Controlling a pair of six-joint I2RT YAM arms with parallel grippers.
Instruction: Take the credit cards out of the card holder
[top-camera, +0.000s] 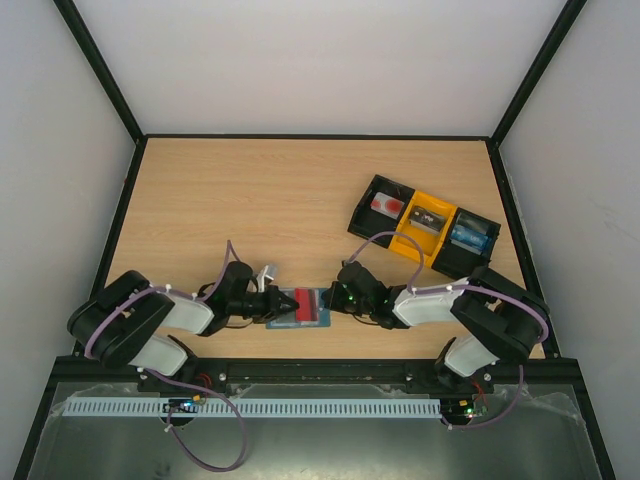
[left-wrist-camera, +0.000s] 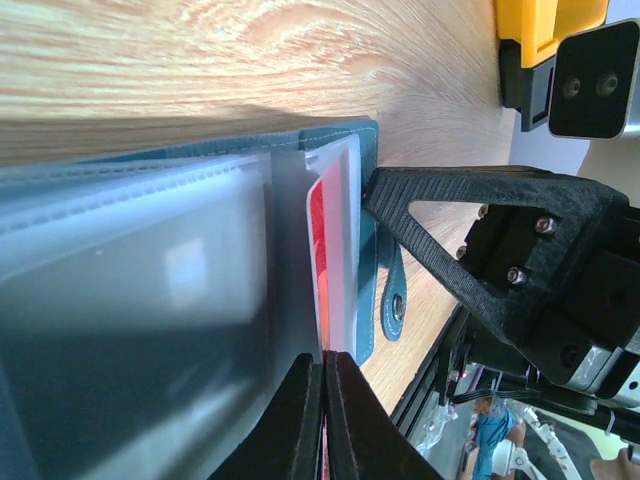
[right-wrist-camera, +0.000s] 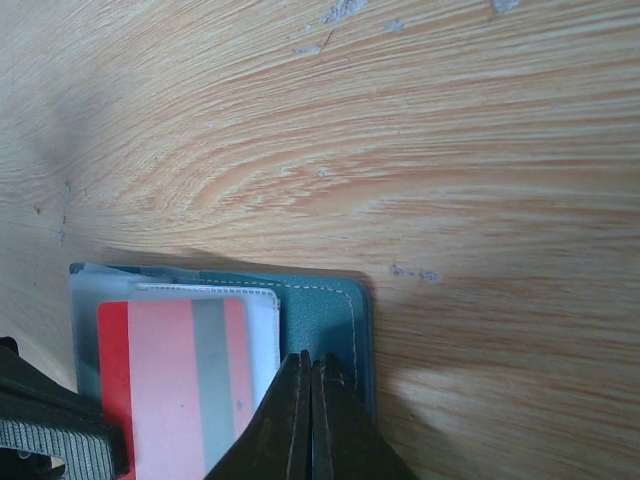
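A pale wooden table (top-camera: 250, 200) fills the floor of a white-walled booth edged with black frame bars, and the two arms reach in from its near edge toward each other. Between them, close to the near edge and about midway across, lies the card holder (top-camera: 324, 312), opened flat with its grey-blue cover against the wood. Clear plastic sleeves (left-wrist-camera: 150, 260) fan over its inner face, and its little closing tab (left-wrist-camera: 392, 305) with a snap hangs off the edge on the side of the right gripper. A red card (right-wrist-camera: 175, 380) with a grey stripe sticks out of a pocket, lying over a clear plastic sleeve whose edge shows just beside it. The left gripper (left-wrist-camera: 322, 365) comes in from the left with its fingers pressed together on the red card's edge (a thin red sliver shows between them in the left wrist view). The right gripper (right-wrist-camera: 310, 360) meets the holder from the opposite side, its fingers closed against each other with the tips on the cover by the stitched border; whether they nip the cover or only press on it I cannot tell. Well apart, toward the far right of the table, a black-and-yellow three-compartment tray (top-camera: 405, 243) sits at an angle, with small items in its compartments too small to make out.
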